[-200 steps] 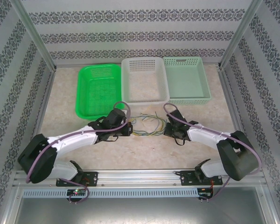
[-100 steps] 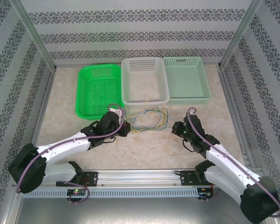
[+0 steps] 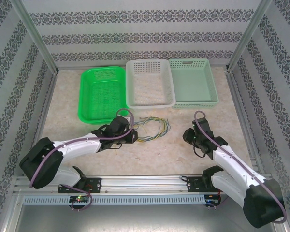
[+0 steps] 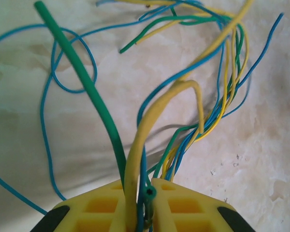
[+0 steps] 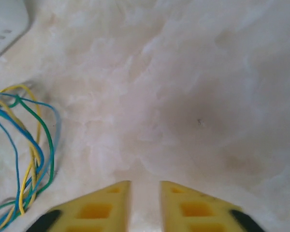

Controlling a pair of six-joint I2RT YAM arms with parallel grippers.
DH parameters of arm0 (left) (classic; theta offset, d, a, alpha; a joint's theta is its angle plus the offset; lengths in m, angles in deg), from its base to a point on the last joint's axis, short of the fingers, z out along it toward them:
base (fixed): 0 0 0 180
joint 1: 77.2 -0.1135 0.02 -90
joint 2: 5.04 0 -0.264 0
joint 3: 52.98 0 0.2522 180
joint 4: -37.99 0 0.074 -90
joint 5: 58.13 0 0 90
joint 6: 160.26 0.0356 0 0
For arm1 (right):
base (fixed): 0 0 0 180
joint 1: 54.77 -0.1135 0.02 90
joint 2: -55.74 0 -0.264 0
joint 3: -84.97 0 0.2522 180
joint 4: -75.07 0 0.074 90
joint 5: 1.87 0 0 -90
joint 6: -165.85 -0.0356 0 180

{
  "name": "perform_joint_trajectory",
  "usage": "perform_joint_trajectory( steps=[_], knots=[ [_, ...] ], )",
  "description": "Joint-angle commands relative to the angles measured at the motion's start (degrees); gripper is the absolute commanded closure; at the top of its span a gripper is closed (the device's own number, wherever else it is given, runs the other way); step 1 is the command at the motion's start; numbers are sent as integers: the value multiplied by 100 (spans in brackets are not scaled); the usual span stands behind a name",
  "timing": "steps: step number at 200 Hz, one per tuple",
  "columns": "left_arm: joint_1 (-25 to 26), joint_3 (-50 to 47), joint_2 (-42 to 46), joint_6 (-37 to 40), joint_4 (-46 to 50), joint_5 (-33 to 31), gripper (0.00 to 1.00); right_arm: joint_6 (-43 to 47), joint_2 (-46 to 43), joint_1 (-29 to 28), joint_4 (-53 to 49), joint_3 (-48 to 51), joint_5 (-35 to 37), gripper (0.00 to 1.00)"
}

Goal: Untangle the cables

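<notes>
A: Ahead of your arm bases, what room did you have?
B: Bare table point(image 3: 159, 152) lay open between your two arms. The white basket point(image 3: 150, 104) closed off the far side with its near rim, and the cables point(image 3: 153, 126) lay tangled just before it.
A: And the arms?
B: Your left arm reached low towards the right. The left gripper point(image 4: 146, 188) was nearly closed, pinching yellow, green and blue strands. Your right gripper point(image 5: 145, 186) hung apart from the cables, fingers slightly parted on nothing
</notes>
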Motion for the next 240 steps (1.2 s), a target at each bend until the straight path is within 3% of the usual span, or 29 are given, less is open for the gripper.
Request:
perform_joint_trajectory(
  steps=[1, 17, 27, 74, 118, 166, 240],
  knots=[
    [-11, 186, -42, 182, -217, 332, 84, 394, 93, -142, 302, -152, -187, 54],
    [-5, 230, 21, 395, -174, 351, 84, 747, 232, -277, 551, -353, -278, 35],
    [-4, 243, 64, 533, -150, 375, 84, 982, 429, -386, 640, -516, -323, 29],
    [-10, 314, 134, 990, 40, 574, 84, 1989, 1927, -1087, 520, -1491, -155, 13],
    [1, 285, 437, 1368, 73, 706, 84, 2370, 3178, -1138, 408, -2214, 92, 13],
    [1, -213, 1027, 1505, -496, 1014, 84, 2629, 3860, -1089, 661, -2531, -137, 16],
    [-4, -401, 1366, 1687, -269, 577, 84, 2477, 3696, -1419, 1290, -2005, -702, 18]
  ],
)
